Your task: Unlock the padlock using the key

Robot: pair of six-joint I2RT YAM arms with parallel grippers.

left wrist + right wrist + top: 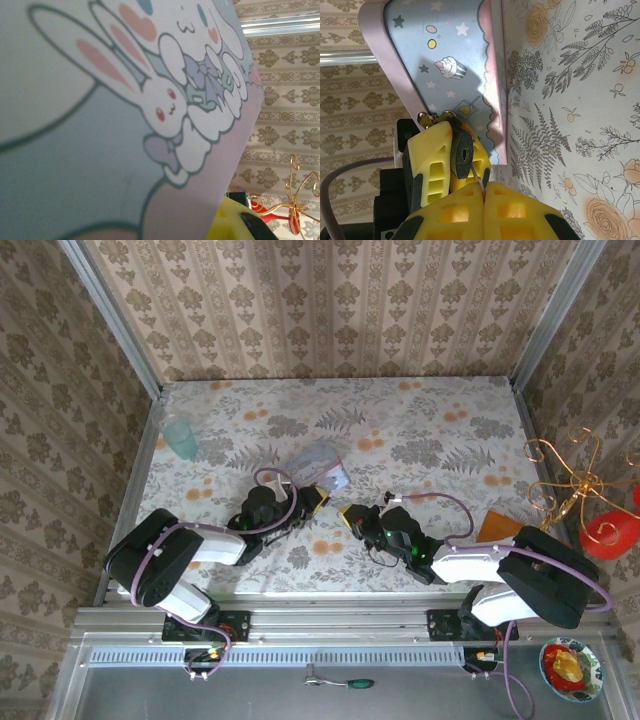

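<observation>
Left pincer clamps padlock, low centre of right wrist frame | right pincer clenched on key | I worry the tip sits off the keyhole and skids, twisting loose

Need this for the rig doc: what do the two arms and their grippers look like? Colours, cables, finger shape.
The left arm and right arm match, with bulky black joint housings and white link sections. A lilac cable loops loosely along each. The left gripper and right gripper have chunky yellow fingers with rectangular recessed pockets and black trim. No markings are legible.
</observation>
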